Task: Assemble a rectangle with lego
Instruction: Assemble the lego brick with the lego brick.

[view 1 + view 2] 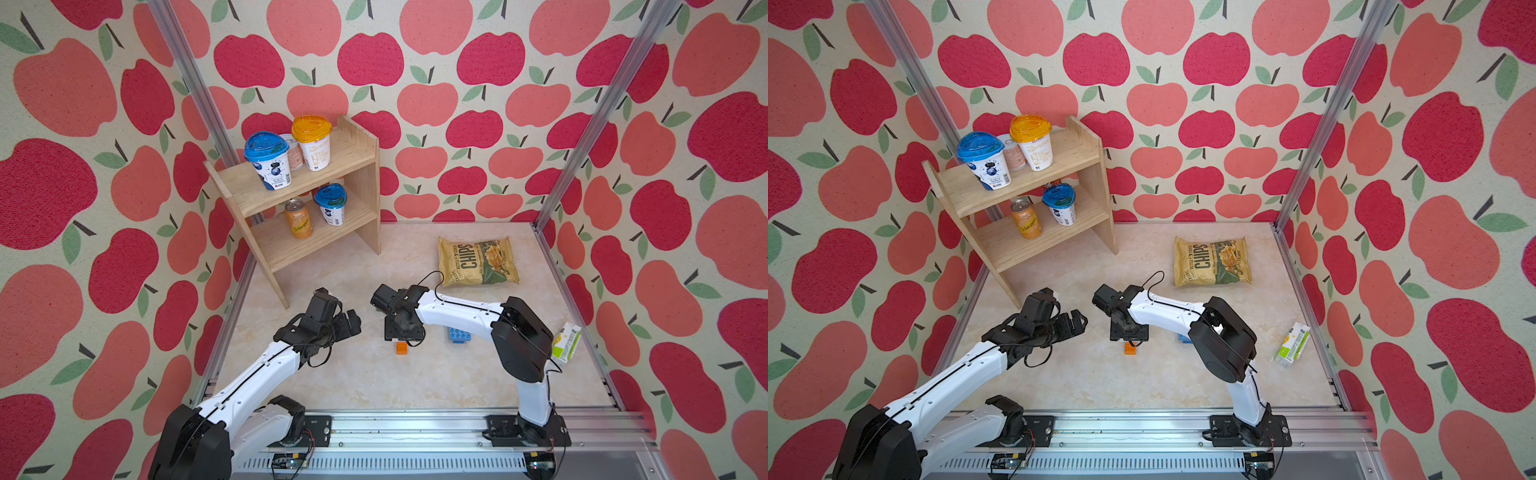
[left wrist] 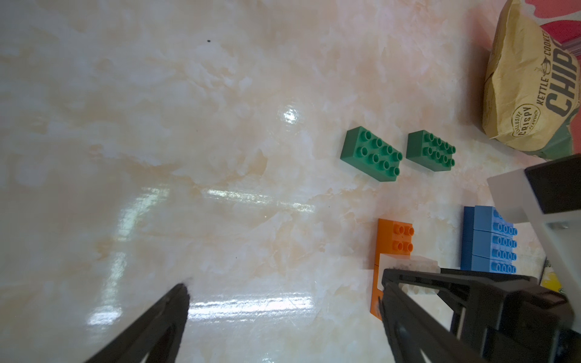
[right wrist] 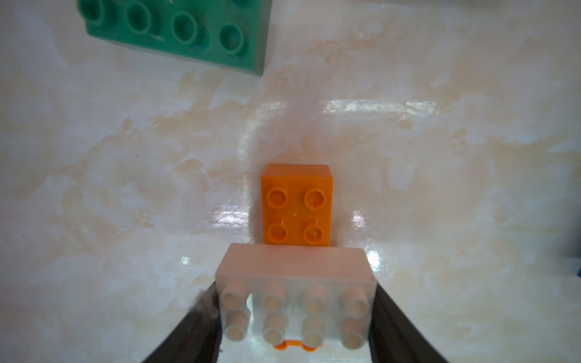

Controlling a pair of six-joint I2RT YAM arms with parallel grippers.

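My right gripper (image 3: 295,301) is shut on a white lego brick (image 3: 295,267), studs up, held by its short ends. It points down over an orange brick (image 3: 297,204) on the table, also seen in both top views (image 1: 401,348) (image 1: 1130,348). A second orange piece (image 3: 295,345) peeks out under the white brick; contact cannot be told. Two green bricks (image 2: 371,154) (image 2: 430,151) lie apart, and joined blue bricks (image 2: 490,242) (image 1: 458,334) stand beside the right arm. My left gripper (image 2: 283,292) (image 1: 353,322) hovers open and empty to the left.
A chips bag (image 1: 478,262) lies behind the bricks. A green-and-white carton (image 1: 566,343) lies by the right wall. A wooden shelf (image 1: 365,183) with cups and a can stands at the back left.
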